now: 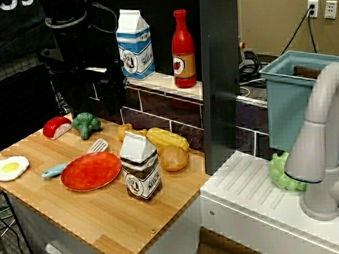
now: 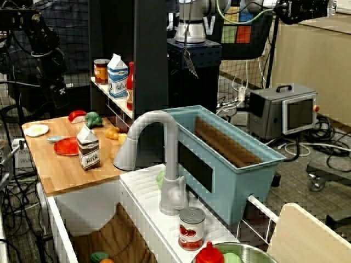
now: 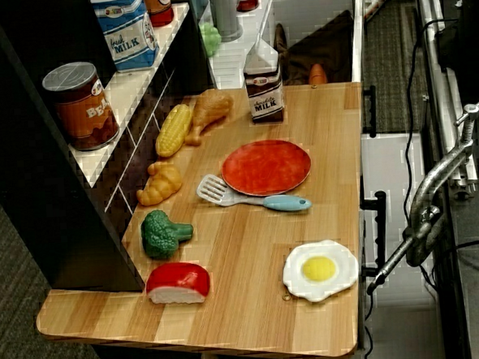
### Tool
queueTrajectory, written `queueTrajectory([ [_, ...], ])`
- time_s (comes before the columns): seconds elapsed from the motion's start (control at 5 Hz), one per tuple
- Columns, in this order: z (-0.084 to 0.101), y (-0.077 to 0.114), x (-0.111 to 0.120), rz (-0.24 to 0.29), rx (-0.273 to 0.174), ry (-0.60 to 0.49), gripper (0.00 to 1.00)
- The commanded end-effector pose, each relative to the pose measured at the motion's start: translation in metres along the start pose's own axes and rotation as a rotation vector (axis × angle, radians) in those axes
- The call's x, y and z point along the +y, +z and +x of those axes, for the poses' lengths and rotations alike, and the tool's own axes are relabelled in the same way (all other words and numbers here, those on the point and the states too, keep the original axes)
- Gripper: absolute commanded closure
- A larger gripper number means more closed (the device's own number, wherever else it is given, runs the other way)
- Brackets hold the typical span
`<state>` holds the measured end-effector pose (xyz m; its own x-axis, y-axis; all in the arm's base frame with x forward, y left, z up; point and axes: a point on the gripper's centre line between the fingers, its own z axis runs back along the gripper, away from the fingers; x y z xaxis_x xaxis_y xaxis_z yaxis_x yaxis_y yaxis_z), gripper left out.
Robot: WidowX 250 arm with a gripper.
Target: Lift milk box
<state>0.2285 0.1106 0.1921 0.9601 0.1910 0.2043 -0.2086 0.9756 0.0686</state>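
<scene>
- We see the claw (image 2: pixel 58 94) in two of the views, as a dark shape at the end of the black arm; it hangs above the far end of the wooden table (image 1: pixel 106 218)
- We cannot tell whether the claw is released or clenched: its jaws merge with the dark background; nothing visible is held in it
- The milk box (image 1: pixel 140 167) stands upright on the table, below the claw and well apart from it, toward the sink end of the board
- The box shows brown and white stripes, a white peaked top, a round logo and a "MILK" label; nothing touches its top or sides from above
- A red plate (image 1: pixel 91 171) lies flat just beside the box, on the side nearer the claw
- A spatula (image 1: pixel 76 158) with a pale blue handle lies at the plate's edge, nearer still to the claw
- A fried egg (image 1: pixel 9 167) and a broccoli (image 1: pixel 86 124) lie at the end of the table beneath the claw, apart from each other
- A corn cob (image 1: pixel 167 139) lies behind the box, against the tiled wall
- A taller blue-and-white carton (image 1: pixel 135 44) and a red bottle (image 1: pixel 183 48) stand on the shelf behind the table
</scene>
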Motion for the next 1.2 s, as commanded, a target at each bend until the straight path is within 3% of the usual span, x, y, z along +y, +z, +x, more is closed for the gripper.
queueTrajectory([
  [0.0, 0.0, 0.0, 0.0, 0.0, 0.0, 0.0, 0.0],
  [0.2, 0.007, -0.006, 0.003, 0.008, -0.011, 0.003, 0.0],
  [0.4, 0.019, -0.019, 0.009, 0.014, 0.015, 0.019, 0.0],
  [0.6, 0.03, -0.025, 0.013, -0.007, 0.006, -0.004, 0.0],
  [0.8, 0.049, -0.042, 0.027, -0.058, 0.026, 0.003, 0.0],
  [1.0, 0.053, -0.042, 0.025, -0.065, 0.005, -0.01, 0.0],
])
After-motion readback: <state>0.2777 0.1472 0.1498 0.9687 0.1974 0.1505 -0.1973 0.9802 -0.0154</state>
